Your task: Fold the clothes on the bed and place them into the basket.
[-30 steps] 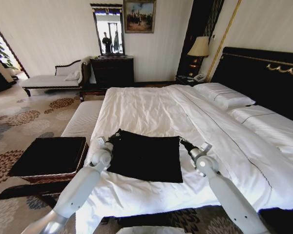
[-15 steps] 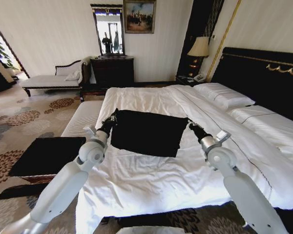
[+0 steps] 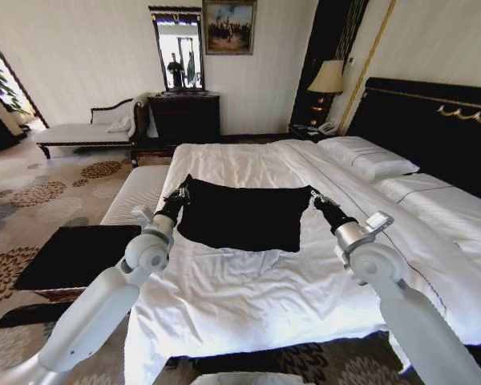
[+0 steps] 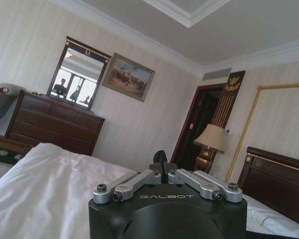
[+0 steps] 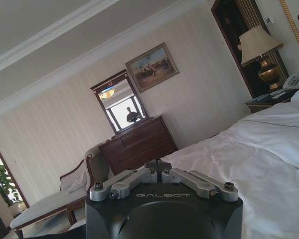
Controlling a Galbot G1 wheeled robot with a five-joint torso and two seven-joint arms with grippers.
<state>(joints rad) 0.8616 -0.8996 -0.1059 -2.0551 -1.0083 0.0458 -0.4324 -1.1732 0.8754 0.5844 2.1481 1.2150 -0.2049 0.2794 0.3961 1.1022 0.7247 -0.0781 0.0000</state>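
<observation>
Your bed (image 3: 248, 297) carries the black T-shirt (image 3: 242, 215) mid-duvet, toward its left edge. Left gripper (image 3: 179, 195) and right gripper (image 3: 315, 196) have fingers clamped on its far corners, stretching the fold flat. Both have carried it farther toward the far edge than before.

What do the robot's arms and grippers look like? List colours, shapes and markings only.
Both arms are smooth, rounded white tubes with a grey-silver joint near the wrist. The left gripper and right gripper are slim and black. In the wrist views, each gripper base is a black block lettered GALBOT, topped by silver bolted linkage bars.
</observation>
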